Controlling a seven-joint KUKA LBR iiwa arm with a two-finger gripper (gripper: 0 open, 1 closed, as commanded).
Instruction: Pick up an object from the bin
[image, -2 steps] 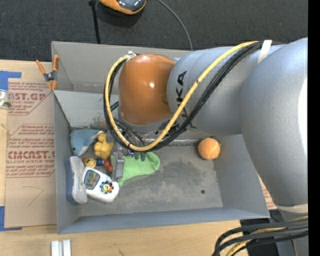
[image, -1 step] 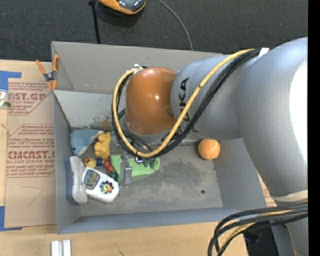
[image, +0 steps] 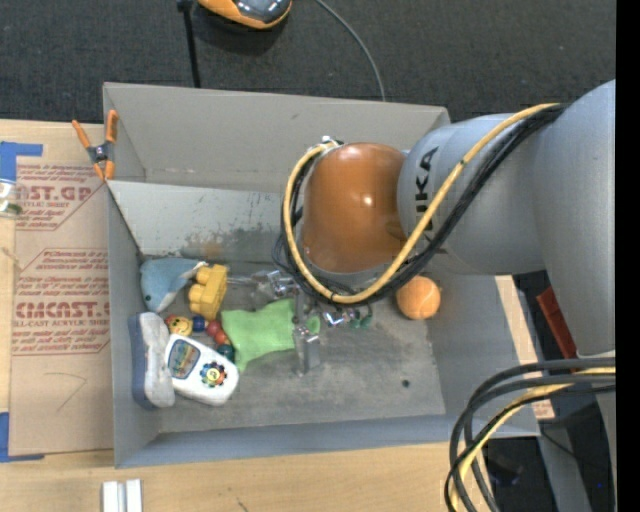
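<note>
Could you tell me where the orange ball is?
Camera view: the orange ball lies at the bin's right, beside the arm, apart from the green cloth.

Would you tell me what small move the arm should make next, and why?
Probably a slight shift toward the green soft piece: the gripper sits low at its edge nearest the arm, not centred on it, while the orange ball lies apart.

My wrist cover (image: 350, 205) is glossy orange plastic. The bin (image: 385, 372) is matt, scuffed grey metal; the green cloth (image: 255, 335) looks soft and dull, the white toy (image: 200, 372) smooth shiny plastic.
</note>
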